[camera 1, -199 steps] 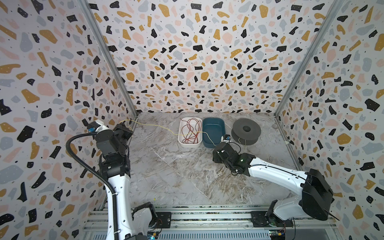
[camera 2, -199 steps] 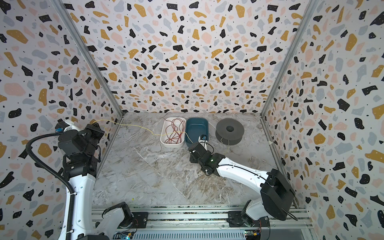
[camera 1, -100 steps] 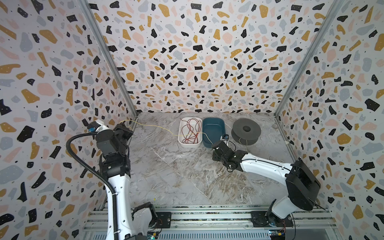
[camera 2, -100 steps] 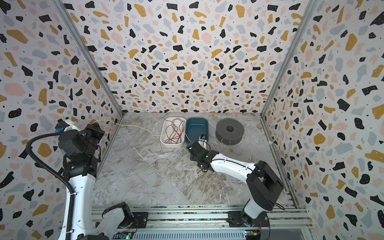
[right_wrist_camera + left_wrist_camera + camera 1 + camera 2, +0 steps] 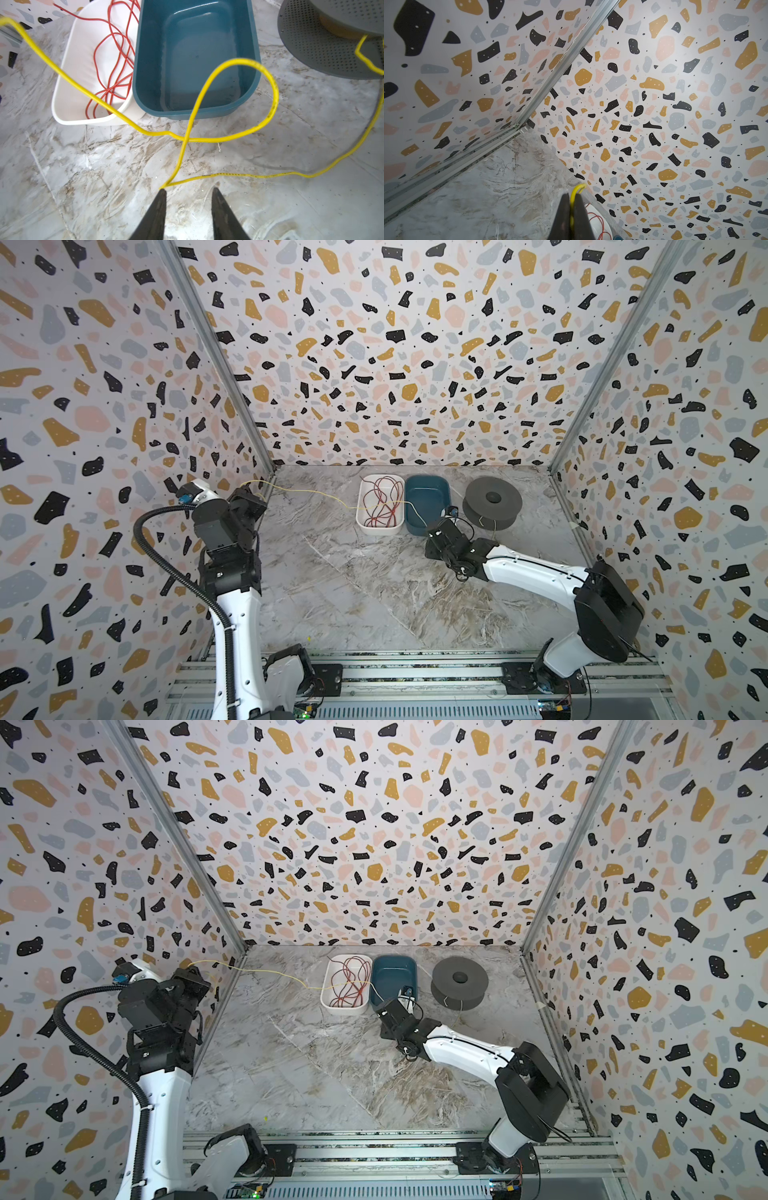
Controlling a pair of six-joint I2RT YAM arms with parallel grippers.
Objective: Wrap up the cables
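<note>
**Speckled terrazzo walls [image 5: 374, 344], marbled tabletop [image 5: 353, 593]: thin yellow wire [image 5: 239, 59] pinched at one end**

Speckled panels enclose the grey-veined tabletop on three sides. At the far edge, an oblong white plastic tray [image 5: 64, 83], an oblong dark blue plastic tub [image 5: 187, 112] and a dark grey perforated spool [image 5: 492, 499] are lined up from left to right. The tray and the tub are set side by side, touching or nearly so, and the spool stands apart from them.

The left gripper [image 5: 572, 196] is held raised beside the left wall, near the far-left corner. Its black fingers are pressed together on the yellow wire, and a short bend of the wire sticks out past the tips.

From that grip the yellow wire is carried through the air across to the white tray and passes above it. In the right wrist view it is seen to form an open loop over the near corner of the blue tub and to cross itself in front of the tub. It is then bent sharply at the tip of one finger [image 5: 160, 207] of the right gripper [image 5: 189, 190]. From there it is trailed across the tabletop and up between the flanges of the spool.

The right gripper is held low over the tabletop, just in front of the blue tub. Its jaws are spread, with bare tabletop visible between them, and nothing is clamped.

A thin dark red wire [image 5: 382, 502] is piled in loose loops inside the white tray.
</note>
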